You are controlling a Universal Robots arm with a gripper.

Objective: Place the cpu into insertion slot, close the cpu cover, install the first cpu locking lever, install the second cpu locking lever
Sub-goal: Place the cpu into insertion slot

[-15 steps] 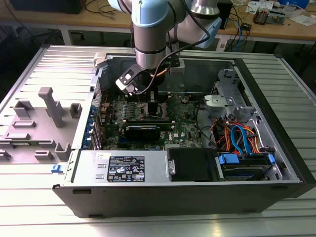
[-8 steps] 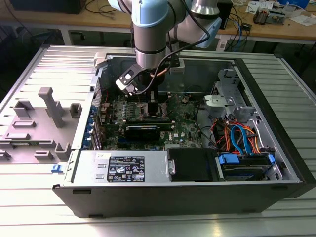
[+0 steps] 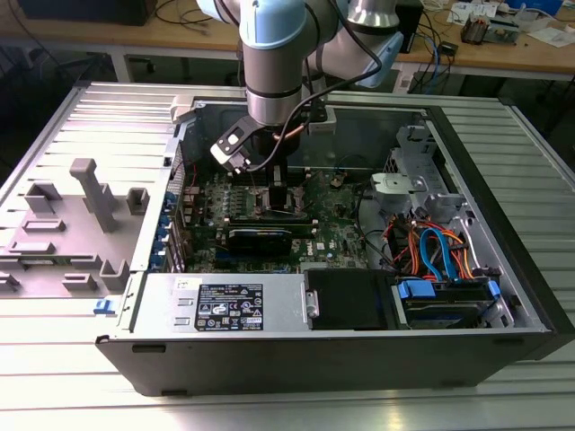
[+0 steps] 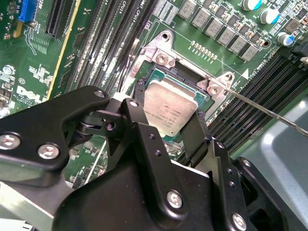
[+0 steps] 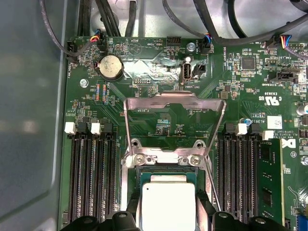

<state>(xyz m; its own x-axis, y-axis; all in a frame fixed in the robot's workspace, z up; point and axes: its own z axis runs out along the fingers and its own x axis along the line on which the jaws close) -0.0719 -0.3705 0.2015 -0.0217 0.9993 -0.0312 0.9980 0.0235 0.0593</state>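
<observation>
Black gripper clamps the small silvery-tan square cpu and hides the near half of the socket; thin silvery square-frame cpu cover stands open behind that socket.

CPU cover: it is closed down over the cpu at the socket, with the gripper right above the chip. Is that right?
No. The first wrist view shows the cpu cover swung open, raised clear of the socket, with the cpu bare. The gripper is right above the chip, as you said.
</observation>
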